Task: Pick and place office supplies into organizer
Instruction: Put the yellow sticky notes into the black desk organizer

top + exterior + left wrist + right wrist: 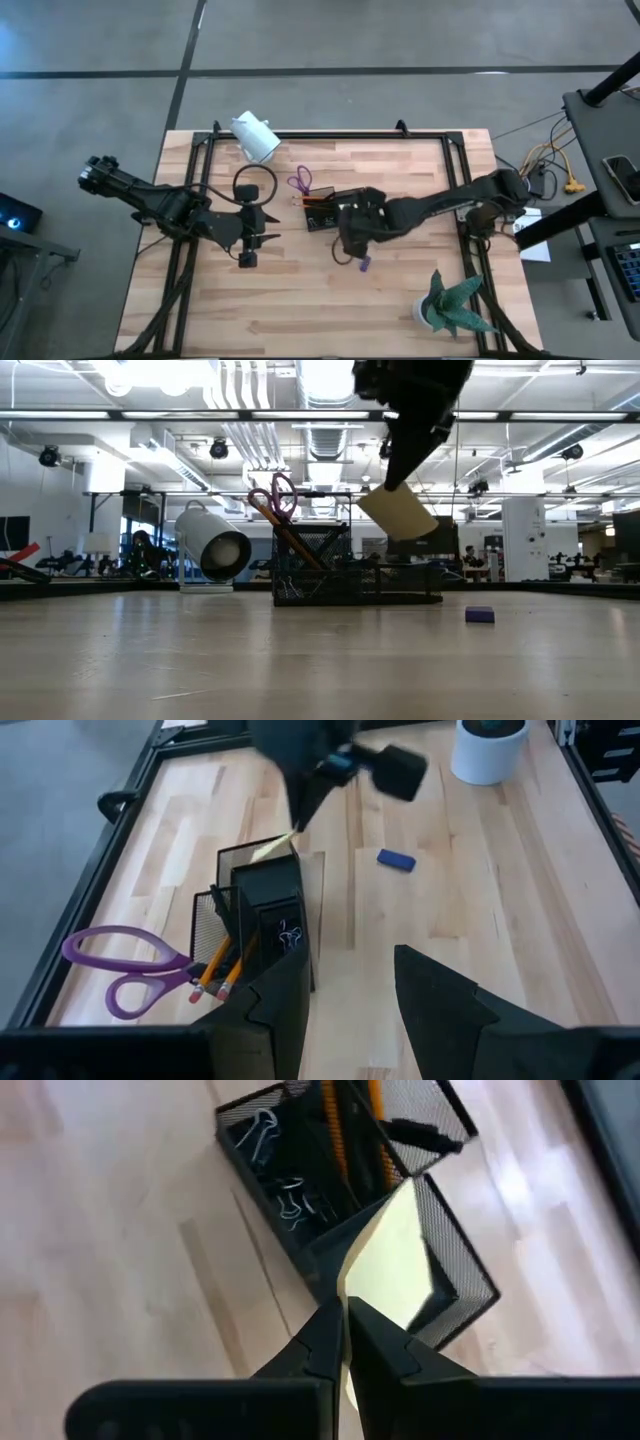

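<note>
Placing step: right gripper [344,1320], fingers clenched on the pad [395,1260], hangs over the organizer [455,1275]. Next: lower into the empty compartment, release. Left gripper [350,990] waits beside it, fingers apart, empty.

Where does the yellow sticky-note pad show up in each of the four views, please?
High view: not discernible; it is hidden under the right gripper beside the organizer.
Low view: yellow sticky-note pad hangs tilted at upper centre, above the organizer.
Left wrist view: a pale sliver above the organizer.
Right wrist view: centre, pinched between the fingers.
Shared landmark: the organizer.
</note>
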`<control>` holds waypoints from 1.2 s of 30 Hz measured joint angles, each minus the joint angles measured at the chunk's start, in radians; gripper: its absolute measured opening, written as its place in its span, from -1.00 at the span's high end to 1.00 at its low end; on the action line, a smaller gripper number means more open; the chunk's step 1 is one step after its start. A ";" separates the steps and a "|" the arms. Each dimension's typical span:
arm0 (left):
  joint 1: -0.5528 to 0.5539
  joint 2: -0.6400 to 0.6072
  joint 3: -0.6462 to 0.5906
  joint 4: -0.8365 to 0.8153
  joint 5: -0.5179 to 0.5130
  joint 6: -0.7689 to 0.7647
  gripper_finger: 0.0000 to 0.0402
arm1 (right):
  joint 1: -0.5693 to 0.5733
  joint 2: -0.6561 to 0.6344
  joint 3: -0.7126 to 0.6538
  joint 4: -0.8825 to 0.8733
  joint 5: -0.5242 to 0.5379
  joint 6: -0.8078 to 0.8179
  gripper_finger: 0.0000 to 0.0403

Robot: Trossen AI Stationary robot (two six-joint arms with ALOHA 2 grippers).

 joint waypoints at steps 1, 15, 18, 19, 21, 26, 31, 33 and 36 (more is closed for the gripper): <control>0.000 0.000 0.000 0.004 0.000 0.000 0.36 | -0.019 0.004 0.000 0.006 -0.019 0.009 0.96; 0.000 0.000 0.000 0.012 -0.001 -0.052 0.36 | -0.221 0.112 0.000 0.044 -0.216 0.135 0.96; 0.000 0.000 0.000 0.011 -0.001 -0.052 0.36 | -0.221 0.135 -0.001 0.043 -0.207 0.094 0.96; 0.000 0.000 0.000 0.011 -0.001 -0.052 0.36 | -0.220 0.145 -0.001 0.044 -0.204 0.089 0.96; 0.000 0.000 0.000 0.011 -0.001 -0.052 0.36 | -0.220 0.156 -0.001 0.047 -0.200 0.085 0.96; 0.000 0.000 0.000 0.010 -0.001 -0.052 0.36 | -0.213 0.163 -0.002 0.059 -0.063 0.080 0.96; 0.000 0.000 0.000 0.010 -0.001 -0.052 0.36 | -0.210 0.161 -0.002 0.077 0.001 0.027 0.96; 0.000 0.000 0.000 0.010 -0.001 -0.052 0.36 | -0.212 0.162 -0.002 0.077 -0.056 -0.019 0.96; 0.000 0.000 0.000 0.010 -0.001 -0.052 0.36 | -0.202 0.176 -0.006 0.078 -0.072 -0.066 0.96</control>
